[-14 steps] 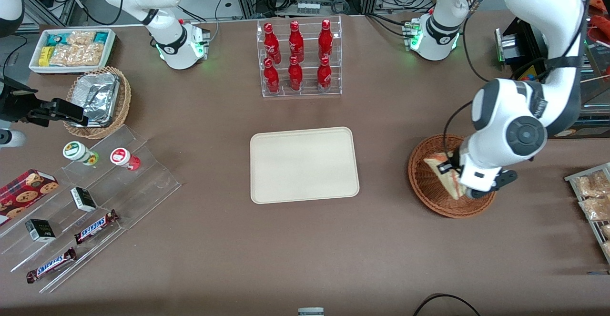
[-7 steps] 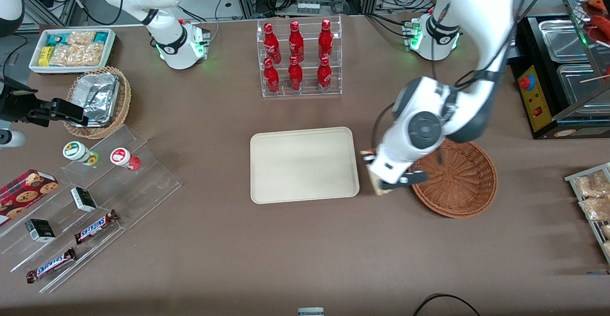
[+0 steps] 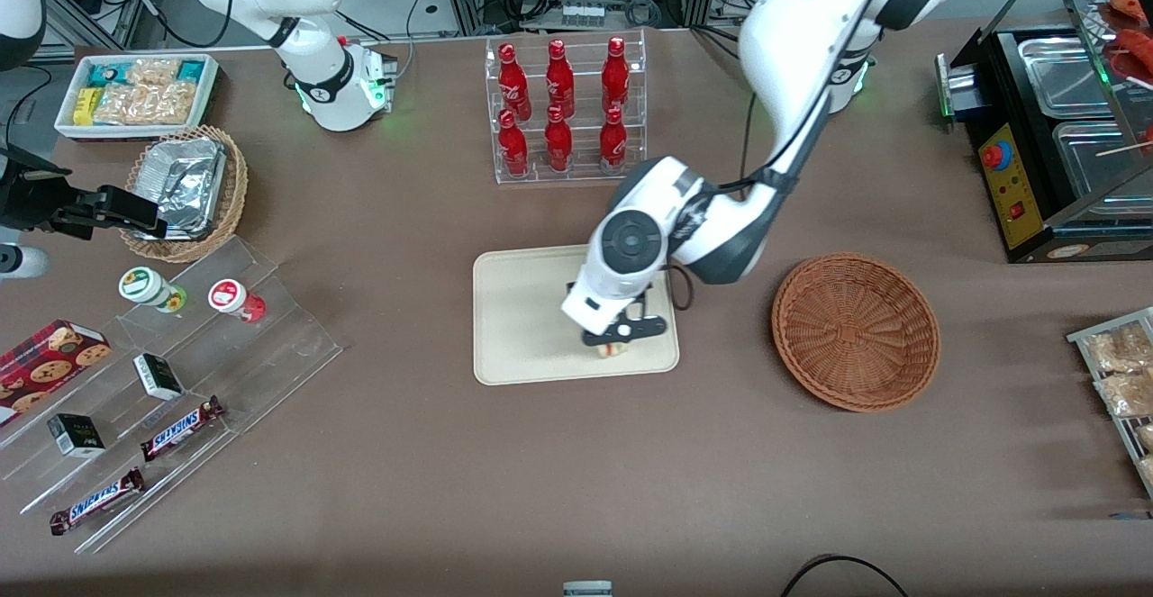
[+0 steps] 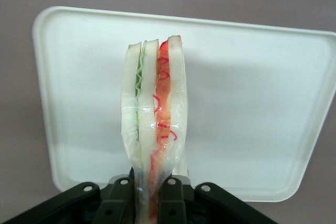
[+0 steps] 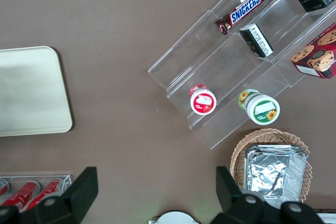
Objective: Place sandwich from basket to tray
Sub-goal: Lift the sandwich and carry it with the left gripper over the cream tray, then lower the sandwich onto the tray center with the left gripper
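One sandwich (image 4: 154,124), clear-wrapped with green, orange and red filling showing between pale bread slices, is pinched at its narrow end between the black fingers (image 4: 116,199) of the left arm's gripper (image 3: 619,338), which is clamped on it above the one cream tray (image 3: 522,327). In the front view only a small pale corner of the sandwich shows beneath the gripper, over the part of the tray nearest the camera and toward the working arm's end; whether it touches the tray cannot be told. One reddish-brown woven basket (image 3: 856,331) sits on the table beside the tray, toward the working arm's end, with nothing in it.

Six red bottles (image 3: 558,106) stand in a clear rack farther from the camera than the tray. Toward the parked arm's end lie a clear stepped stand (image 3: 180,381) carrying two lidded cups (image 3: 151,288), two Snickers bars (image 3: 180,429), two small dark boxes (image 3: 158,375) and a cookie box (image 3: 45,365), one tan wicker basket with silver foil (image 3: 185,187), and one white bin of snack packets (image 3: 140,93). The table (image 3: 450,489) is covered in plain brown. Cables and equipment frames line the room's edge above it.
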{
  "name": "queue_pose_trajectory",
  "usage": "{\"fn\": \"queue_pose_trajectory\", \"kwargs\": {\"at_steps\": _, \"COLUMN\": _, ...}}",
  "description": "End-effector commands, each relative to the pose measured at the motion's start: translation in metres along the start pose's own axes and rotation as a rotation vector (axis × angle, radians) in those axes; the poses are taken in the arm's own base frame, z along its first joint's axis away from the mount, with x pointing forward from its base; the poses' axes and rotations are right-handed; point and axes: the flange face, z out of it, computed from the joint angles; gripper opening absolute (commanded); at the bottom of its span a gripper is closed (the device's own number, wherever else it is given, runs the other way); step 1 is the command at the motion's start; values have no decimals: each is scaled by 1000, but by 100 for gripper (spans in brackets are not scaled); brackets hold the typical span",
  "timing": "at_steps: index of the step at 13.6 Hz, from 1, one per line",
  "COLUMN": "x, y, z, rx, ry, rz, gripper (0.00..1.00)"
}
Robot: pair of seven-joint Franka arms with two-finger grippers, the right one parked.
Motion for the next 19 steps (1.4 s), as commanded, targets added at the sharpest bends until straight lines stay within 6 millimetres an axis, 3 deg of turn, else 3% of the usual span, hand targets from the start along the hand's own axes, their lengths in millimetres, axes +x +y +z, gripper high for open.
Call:
{"fn": "queue_pose_trajectory", "kwargs": {"at_steps": 1, "x": -2, "y": 27, "z": 13, "rx": 34, "ry": 54, "rz": 30, "gripper": 0}}
{"fn": "queue_pose_trajectory", "kwargs": {"at_steps": 5, "x": -3, "y": 32, "z": 40, "rx": 65, "ry": 63, "rz": 43, "gripper": 0}}
{"fn": "queue_pose_trajectory", "kwargs": {"at_steps": 12, "x": -25, "y": 44, "z": 54, "rx": 87, "ry": 29, "rz": 77, "gripper": 0}}
{"fn": "queue_pose_trajectory", "kwargs": {"at_steps": 19, "x": -21, "y": 42, "z": 69, "rx": 91, "ry": 26, "rz": 32, "gripper": 0}}
